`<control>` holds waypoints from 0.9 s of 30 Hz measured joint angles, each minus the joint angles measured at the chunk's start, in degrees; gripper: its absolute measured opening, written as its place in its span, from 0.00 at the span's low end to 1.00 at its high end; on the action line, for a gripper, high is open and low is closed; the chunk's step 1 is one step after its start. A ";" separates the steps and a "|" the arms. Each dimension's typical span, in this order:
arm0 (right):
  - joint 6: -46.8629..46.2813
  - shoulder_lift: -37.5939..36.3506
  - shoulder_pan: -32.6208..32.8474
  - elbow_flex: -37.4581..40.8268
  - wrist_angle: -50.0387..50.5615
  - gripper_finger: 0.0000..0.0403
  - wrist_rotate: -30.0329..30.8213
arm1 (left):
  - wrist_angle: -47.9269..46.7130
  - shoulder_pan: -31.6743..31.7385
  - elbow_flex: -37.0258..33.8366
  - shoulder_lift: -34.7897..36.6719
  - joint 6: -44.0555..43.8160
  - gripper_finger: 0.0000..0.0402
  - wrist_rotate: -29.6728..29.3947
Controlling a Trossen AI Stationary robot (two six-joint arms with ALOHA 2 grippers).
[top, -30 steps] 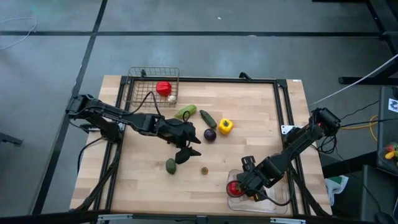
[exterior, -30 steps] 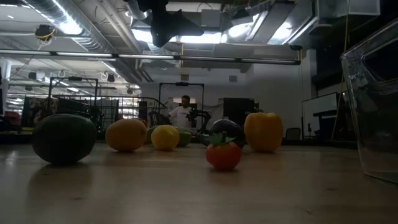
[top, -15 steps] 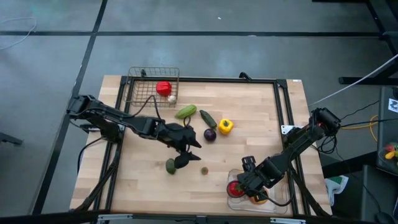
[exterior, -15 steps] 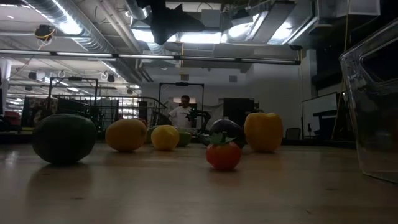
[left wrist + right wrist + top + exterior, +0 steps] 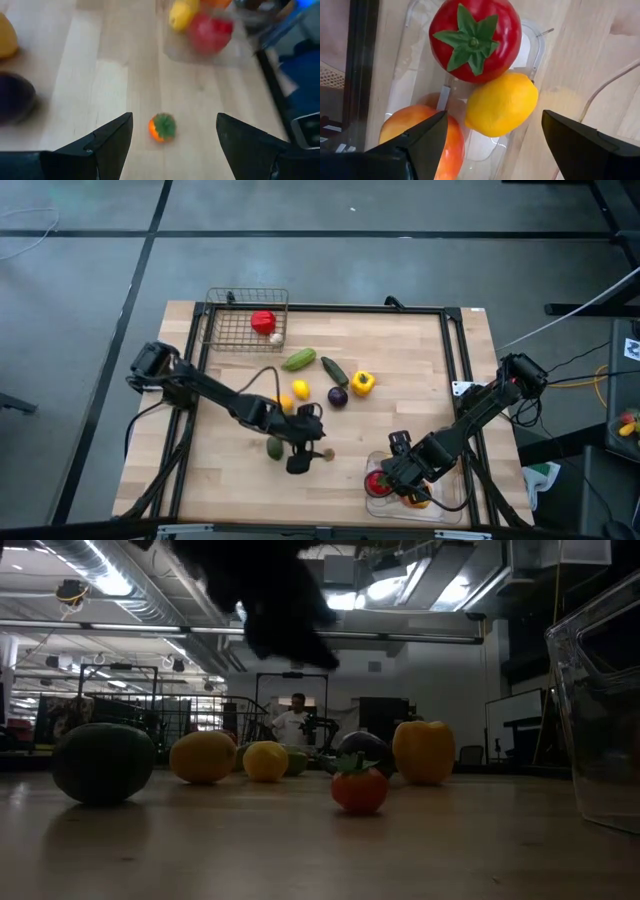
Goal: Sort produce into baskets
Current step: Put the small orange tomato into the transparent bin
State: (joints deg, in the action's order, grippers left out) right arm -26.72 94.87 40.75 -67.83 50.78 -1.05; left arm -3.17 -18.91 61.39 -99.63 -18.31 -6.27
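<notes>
Tomato [image 5: 161, 128], small and stem-up on the tabletop [image 5: 400, 370], lay dead ahead between the left tool's [image 5: 172, 145] released fingers; right tool [image 5: 492, 145] hung spread over the tray [image 5: 536, 42].

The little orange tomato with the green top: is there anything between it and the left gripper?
No. In the left wrist view, only bare wood lies between the open left gripper and the little tomato.

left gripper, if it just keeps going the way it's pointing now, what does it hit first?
Most likely the small orange fruit with a green cap: in the left wrist view it sits centred between the open fingers of the left gripper, nothing in between. Depth is hard to judge; beyond it lies the clear tray.
</notes>
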 joint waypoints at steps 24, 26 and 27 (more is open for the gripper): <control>-0.02 0.00 0.09 -0.92 0.46 0.79 -0.55 | 11.04 -2.57 -0.03 -14.82 2.25 0.70 -8.01; -0.02 0.00 0.09 -2.25 0.27 0.79 -1.49 | 12.30 -2.56 0.02 -15.34 2.58 0.69 -8.24; -0.02 0.00 0.09 -3.01 0.45 0.79 -1.52 | 12.10 -2.56 0.03 -15.49 2.91 0.68 -8.44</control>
State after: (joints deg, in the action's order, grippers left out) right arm -26.74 94.87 40.84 -70.84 51.23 -2.57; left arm 8.93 -21.47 61.42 -115.11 -15.40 -14.71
